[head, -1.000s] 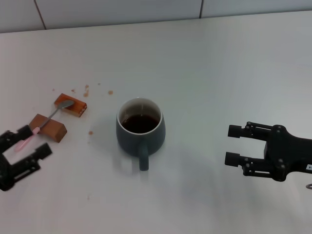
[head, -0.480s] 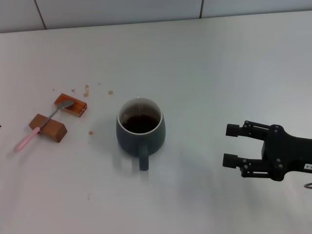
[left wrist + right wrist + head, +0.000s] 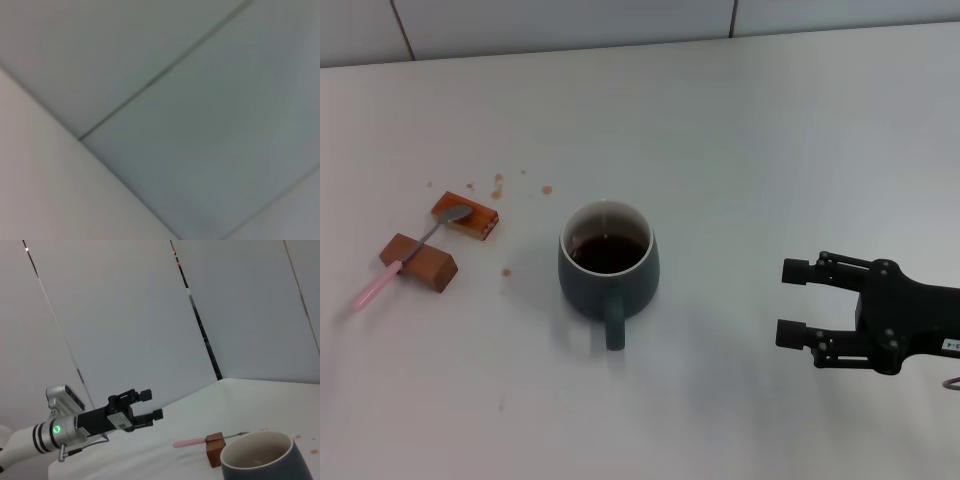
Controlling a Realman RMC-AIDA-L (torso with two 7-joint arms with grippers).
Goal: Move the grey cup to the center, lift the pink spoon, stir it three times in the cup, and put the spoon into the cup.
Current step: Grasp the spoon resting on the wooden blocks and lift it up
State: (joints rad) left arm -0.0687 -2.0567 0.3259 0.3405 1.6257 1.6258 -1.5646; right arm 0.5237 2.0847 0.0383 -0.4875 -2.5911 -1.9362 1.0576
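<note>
On the white surface (image 3: pixel 750 140), far left, we list the slim pink-handled spoon with silver bowl (image 3: pixel 408 254): it lies across two brown rectangular blocks (image 3: pixel 417 261), handle end sticking out past the nearer block, clear of the surface, bowl on the farther block. Brown crumbs (image 3: pixel 498 183) lie scattered nearby. Near the centre we record the rounded dark grey-blue ceramic cup (image 3: pixel 608 268), white inside, upright, holding dark brown liquid, handle toward the robot. On the right, well apart from the cup, the right tool (image 3: pixel 798 302) hovers with fingers spread wide, empty. The left tool (image 3: pixel 151 404) appears only in the right wrist view, raised off the surface, fingers parted, holding nothing.
</note>
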